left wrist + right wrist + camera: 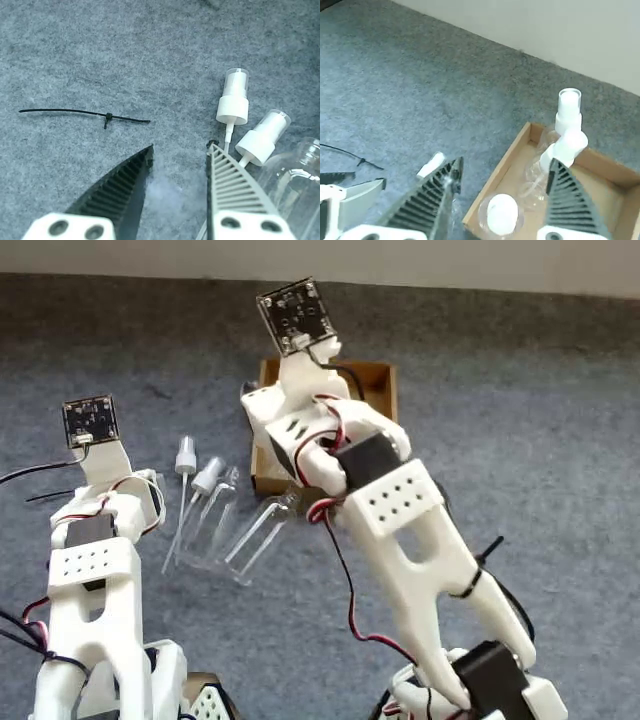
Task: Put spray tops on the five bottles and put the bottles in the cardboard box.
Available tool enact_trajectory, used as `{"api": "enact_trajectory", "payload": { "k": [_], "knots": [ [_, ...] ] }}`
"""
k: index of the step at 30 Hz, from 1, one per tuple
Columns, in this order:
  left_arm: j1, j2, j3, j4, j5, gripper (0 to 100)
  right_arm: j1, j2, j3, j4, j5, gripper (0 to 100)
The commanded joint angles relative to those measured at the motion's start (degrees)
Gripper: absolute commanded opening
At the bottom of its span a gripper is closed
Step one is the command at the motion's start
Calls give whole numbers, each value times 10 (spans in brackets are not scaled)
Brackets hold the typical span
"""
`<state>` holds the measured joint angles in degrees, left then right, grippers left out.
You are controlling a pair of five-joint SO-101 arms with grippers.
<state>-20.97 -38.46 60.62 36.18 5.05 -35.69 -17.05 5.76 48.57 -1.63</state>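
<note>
The left hand [181, 146] is held low over the grey counter [75, 50]. Its 2 fingers are set moderately apart and nothing is gripped between them. Just beyond its pale finger [235, 190], 2 loose spray tops [232, 97] are laid side by side. Each has a clear cap over a white collar and a thin tube. The tube of one runs close along that finger, but it cannot be told whether the 2 touch. A black cable tie [107, 116] is stretched out on the counter ahead of the dark finger, apart from everything else.

In the high view, 2 open bottles [262, 530] are seen lying on their sides between the arms, with no tops fitted. One is next to the spray tops. The other has its neck just beside the corner of the cardboard box [378, 372].

The right hand [506, 162] is partly open and empty, and is held above one wall of the box. Inside the box, 3 capped bottles [568, 112] can be made out, clear with white tops. 1 is upright, a 2nd is tilted just beside it, and a 3rd appears end-on just inside the box wall.
</note>
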Motion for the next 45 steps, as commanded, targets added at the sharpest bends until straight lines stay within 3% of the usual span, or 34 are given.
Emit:
{"api": "enact_trajectory", "payload": {
  "k": [1, 7, 11, 17, 22, 35, 45],
  "knots": [
    [14, -5, -1, -10, -1, 171, -22, -63, -41, 73, -44, 87],
    [14, -4, 0, -10, -1, 171, -107, -100, -44, 240, -156, 46],
    [13, -4, 0, -10, -1, 170, -137, -99, -30, 279, -226, 46],
    [12, -4, 0, -10, -1, 170, -140, -65, 55, 275, -263, 136],
    [11, -4, 0, -10, -1, 170, -151, -15, 89, 271, -372, 266],
    [11, -4, 0, -10, -1, 171, -149, 161, 90, 102, -447, 271],
    [11, -4, 0, -10, -1, 171, -140, 259, 94, 87, -447, 270]
  ]
}}
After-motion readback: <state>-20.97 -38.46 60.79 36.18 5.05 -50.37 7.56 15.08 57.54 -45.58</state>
